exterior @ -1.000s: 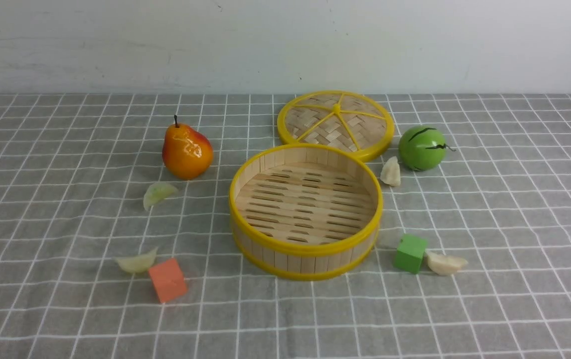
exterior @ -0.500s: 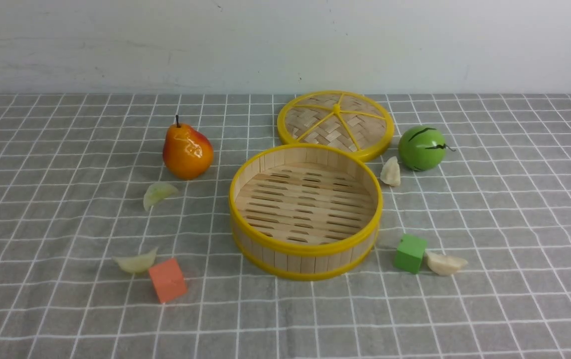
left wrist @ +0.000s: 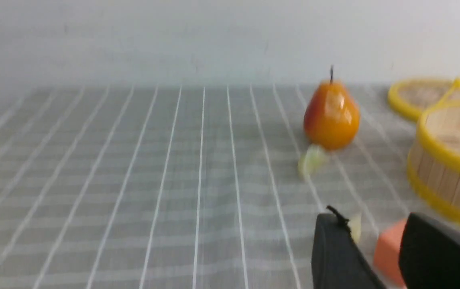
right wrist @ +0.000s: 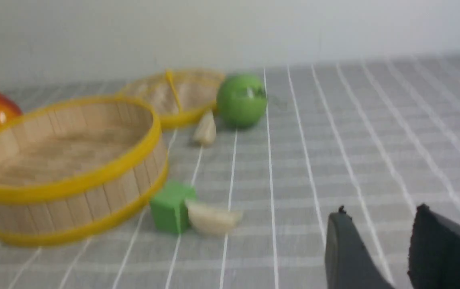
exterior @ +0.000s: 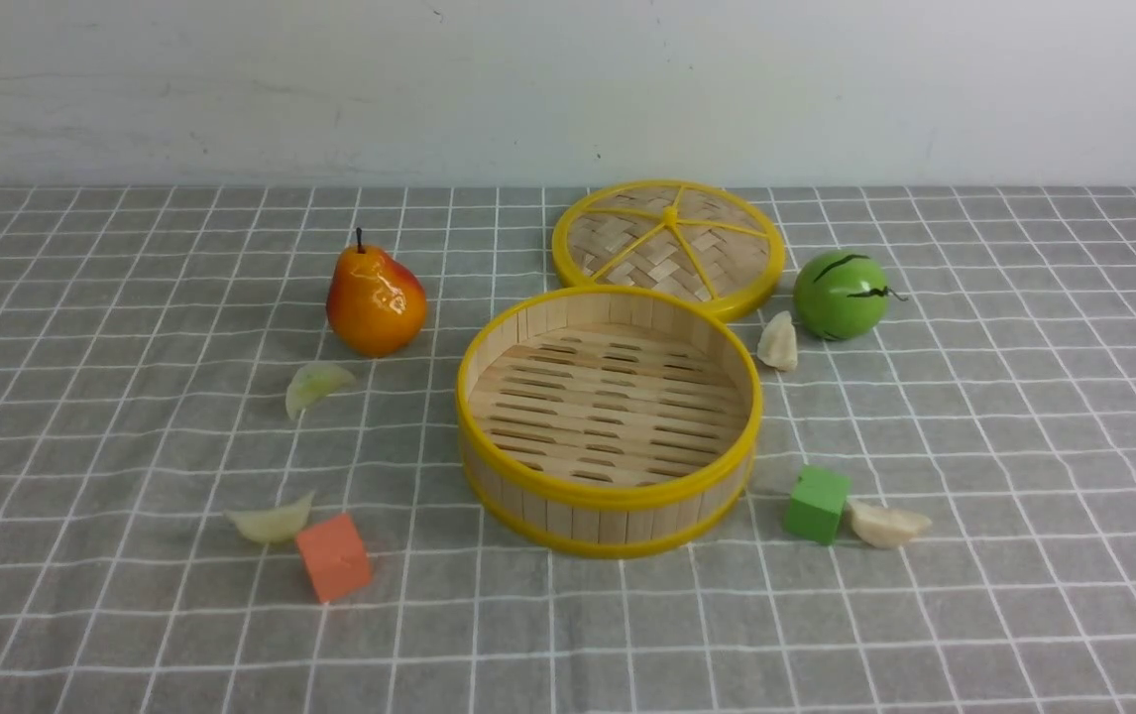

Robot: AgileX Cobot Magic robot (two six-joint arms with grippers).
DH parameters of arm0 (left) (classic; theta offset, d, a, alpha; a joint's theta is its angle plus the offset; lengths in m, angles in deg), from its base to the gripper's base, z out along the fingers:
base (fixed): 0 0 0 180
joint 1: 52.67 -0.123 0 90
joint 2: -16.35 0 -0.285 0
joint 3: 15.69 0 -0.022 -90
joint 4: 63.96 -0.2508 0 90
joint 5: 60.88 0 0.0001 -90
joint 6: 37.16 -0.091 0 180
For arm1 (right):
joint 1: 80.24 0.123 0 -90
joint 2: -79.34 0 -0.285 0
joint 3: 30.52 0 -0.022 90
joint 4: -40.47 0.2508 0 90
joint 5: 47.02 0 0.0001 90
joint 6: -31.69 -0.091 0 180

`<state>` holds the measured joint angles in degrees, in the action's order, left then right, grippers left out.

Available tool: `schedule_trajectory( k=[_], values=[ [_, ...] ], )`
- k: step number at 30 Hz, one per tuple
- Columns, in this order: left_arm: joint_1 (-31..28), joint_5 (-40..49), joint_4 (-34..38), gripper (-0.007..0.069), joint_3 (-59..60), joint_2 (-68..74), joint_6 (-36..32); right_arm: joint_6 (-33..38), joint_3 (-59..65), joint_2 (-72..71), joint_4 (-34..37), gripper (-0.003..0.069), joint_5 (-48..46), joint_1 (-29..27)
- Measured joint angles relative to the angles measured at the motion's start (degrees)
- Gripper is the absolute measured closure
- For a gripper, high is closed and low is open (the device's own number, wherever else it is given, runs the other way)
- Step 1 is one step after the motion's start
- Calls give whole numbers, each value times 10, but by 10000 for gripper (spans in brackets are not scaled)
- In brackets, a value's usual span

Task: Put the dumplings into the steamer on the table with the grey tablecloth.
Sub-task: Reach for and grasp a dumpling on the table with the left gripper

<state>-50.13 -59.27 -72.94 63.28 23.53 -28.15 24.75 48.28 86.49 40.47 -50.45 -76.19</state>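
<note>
pear point(exterior: 377, 302) has shifted slightly right. left gripper point(left wrist: 374, 228) and right gripper point(right wrist: 380, 218): jaws apart, empty. dumplings point(exterior: 315, 385) lie on the grey tablecloth point(exterior: 1024, 446), two left and two right of the steamer point(exterior: 608, 496), all outside it.

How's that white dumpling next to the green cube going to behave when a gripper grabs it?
The white dumpling lies flat on the grey tablecloth, so it probably won't roll. Its tapered crescent shape could slip from a pinch near the tips. It sits against the green cube, so a push toward the cube would likely move both.
</note>
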Motion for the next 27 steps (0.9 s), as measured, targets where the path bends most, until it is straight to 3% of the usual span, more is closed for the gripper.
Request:
schedule_trajectory(
  k=[7, 9, 11, 15, 19, 23, 27],
  values=[
    [0, -182, -3, 387, 0, 0, 16, -27, 0, 0, -75, 419, 228, 0],
    [0, -229, 0, 387, 0, 0, 47, -47, 0, 0, -79, 419, 277, 0],
    [0, -317, 1, 387, 0, 0, 125, -93, 0, 0, -84, 419, 384, 0],
    [0, -384, 15, 388, -3, 0, 217, -164, 0, 0, -86, 419, 452, 0],
    [0, -302, 18, 458, -83, 15, 248, -197, -29, 1, -61, 419, 441, 0],
    [0, -144, -10, 627, -260, 122, 250, -173, -138, 62, -20, 419, 327, 0],
    [0, -69, -32, 638, -364, 271, 251, -130, -212, 159, -17, 419, 208, 0]
  ],
)
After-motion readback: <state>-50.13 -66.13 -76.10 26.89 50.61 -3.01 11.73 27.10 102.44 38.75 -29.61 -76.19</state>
